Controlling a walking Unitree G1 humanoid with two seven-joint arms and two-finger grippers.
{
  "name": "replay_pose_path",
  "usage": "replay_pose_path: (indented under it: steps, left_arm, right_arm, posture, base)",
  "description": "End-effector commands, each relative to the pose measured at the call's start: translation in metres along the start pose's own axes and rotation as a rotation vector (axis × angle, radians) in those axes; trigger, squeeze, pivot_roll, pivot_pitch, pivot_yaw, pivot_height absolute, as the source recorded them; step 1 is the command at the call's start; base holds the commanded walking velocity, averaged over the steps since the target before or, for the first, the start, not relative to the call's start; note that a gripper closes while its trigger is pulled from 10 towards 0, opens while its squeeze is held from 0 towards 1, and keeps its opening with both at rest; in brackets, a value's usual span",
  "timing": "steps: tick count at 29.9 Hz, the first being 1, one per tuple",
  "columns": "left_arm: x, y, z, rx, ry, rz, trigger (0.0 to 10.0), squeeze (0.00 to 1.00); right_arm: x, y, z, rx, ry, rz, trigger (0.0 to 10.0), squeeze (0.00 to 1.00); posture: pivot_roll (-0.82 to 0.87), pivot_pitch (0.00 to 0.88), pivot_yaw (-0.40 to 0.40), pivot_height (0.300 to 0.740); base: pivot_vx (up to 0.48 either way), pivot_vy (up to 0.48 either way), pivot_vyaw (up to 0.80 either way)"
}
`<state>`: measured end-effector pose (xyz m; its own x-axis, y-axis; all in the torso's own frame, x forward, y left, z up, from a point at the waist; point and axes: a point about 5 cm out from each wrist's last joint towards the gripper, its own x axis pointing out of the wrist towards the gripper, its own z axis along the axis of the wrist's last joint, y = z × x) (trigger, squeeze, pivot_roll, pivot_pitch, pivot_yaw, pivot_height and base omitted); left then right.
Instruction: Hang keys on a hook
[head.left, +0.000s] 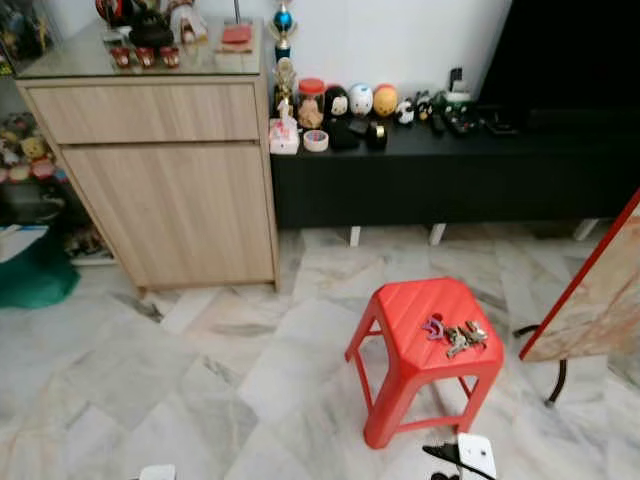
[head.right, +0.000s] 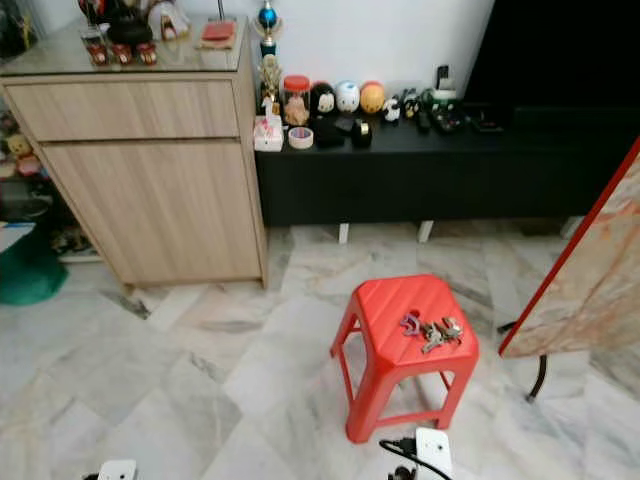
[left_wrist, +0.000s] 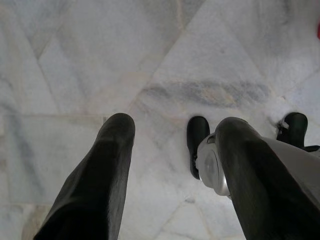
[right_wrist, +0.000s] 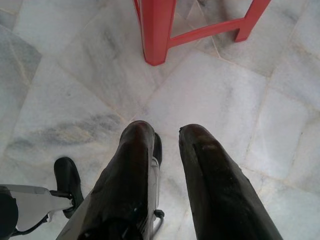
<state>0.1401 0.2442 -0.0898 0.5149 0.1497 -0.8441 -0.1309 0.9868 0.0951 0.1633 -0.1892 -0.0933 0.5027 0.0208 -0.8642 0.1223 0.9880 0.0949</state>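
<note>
The keys lie on the red stool, near its front right corner. My left gripper hangs wide, my right gripper narrow. Light, loose, jangly metal; I'd pinch the ring.

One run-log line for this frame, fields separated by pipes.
keys: lying on red stool, untouched | left hand: open, over floor | right hand: open, near stool leg | hook: not seen

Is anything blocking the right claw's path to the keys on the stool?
Nothing visible. The keys lie exposed on the red stool, nothing over them. The right claw hangs low over bare floor beside the stool's legs, apart from them.
</note>
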Motion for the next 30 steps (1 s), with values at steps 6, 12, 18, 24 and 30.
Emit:
replay_pose_path:
  steps: [6, 12, 18, 24, 30]
  left_arm:
    - [0.0014, -0.0083, 0.0012, 0.011, 0.006, -0.014, 10.0, 0.00]
    - [0.0019, -0.0136, 0.0013, 0.012, 0.006, -0.021, 10.0, 0.00]
    - [0.0017, -0.0141, 0.0000, 0.012, 0.007, -0.021, 10.0, 0.00]
    - [0.0010, -0.0124, -0.0022, 0.015, 0.011, -0.019, 10.0, 0.00]
    - [0.0004, -0.0108, -0.0046, 0.002, 0.017, -0.028, 10.0, 0.00]
  right_arm:
    - [-0.0002, -0.0026, 0.0028, 0.019, -0.014, -0.011, 10.0, 1.00]
    - [-0.0002, -0.0028, 0.0025, 0.016, -0.014, -0.014, 10.0, 1.00]
    - [-0.0002, -0.0028, 0.0027, 0.014, -0.014, -0.013, 10.0, 1.00]
    - [-0.0001, -0.0021, 0.0033, 0.013, -0.017, -0.009, 10.0, 1.00]
    - [-0.0002, -0.0029, 0.0027, 0.002, -0.015, -0.014, 10.0, 0.00]
  posture:
    - [0.04, 0.000, -0.023, 0.740]
    - [0.04, 0.000, -0.021, 0.740]
    - [0.04, 0.000, -0.021, 0.740]
    - [0.03, 0.000, -0.017, 0.740]
    - [0.02, 0.000, -0.017, 0.740]
  base:
    - [0.000, -0.266, 0.00]
    - [0.000, -0.264, 0.00]
    - [0.000, -0.264, 0.00]
    - [0.000, -0.264, 0.00]
    - [0.000, -0.044, 0.00]
